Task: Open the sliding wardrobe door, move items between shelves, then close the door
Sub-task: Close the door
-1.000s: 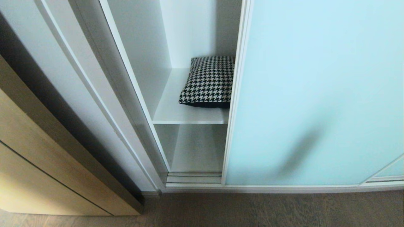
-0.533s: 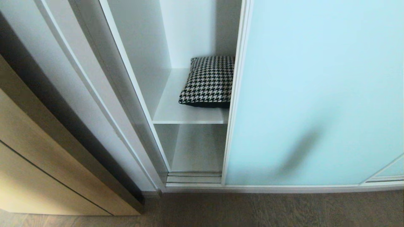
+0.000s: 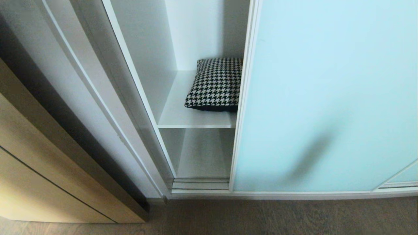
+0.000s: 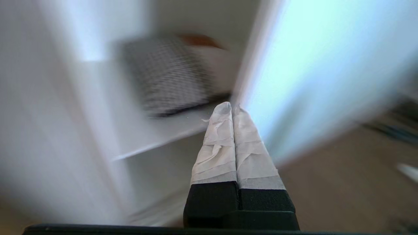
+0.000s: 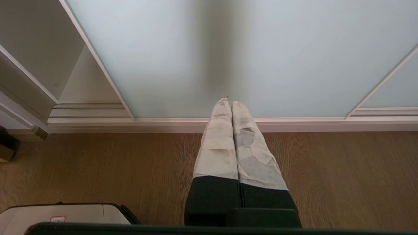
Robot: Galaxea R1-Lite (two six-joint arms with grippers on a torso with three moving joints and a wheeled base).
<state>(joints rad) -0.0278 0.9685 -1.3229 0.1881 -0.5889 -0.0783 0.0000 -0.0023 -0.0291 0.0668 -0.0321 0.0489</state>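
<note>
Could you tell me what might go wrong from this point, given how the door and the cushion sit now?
1. The sliding wardrobe door is only partly open and hides the cushion's right side, so reaching in may bump the door's frame.
2. The left gripper is shut and aimed near the door's edge; it must open before any grasp.
3. The right gripper, shut, points at the door's base.

Two Taped Claws on Black Mounts

The left claw has two long tapering fingers wrapped in wrinkled white tape, rising from blocky black bases. The right claw is built alike, but its tape is grubbier and torn, a ragged patch peeling on one finger. A dark curved rim of the wrist housing edges each wrist view
</note>
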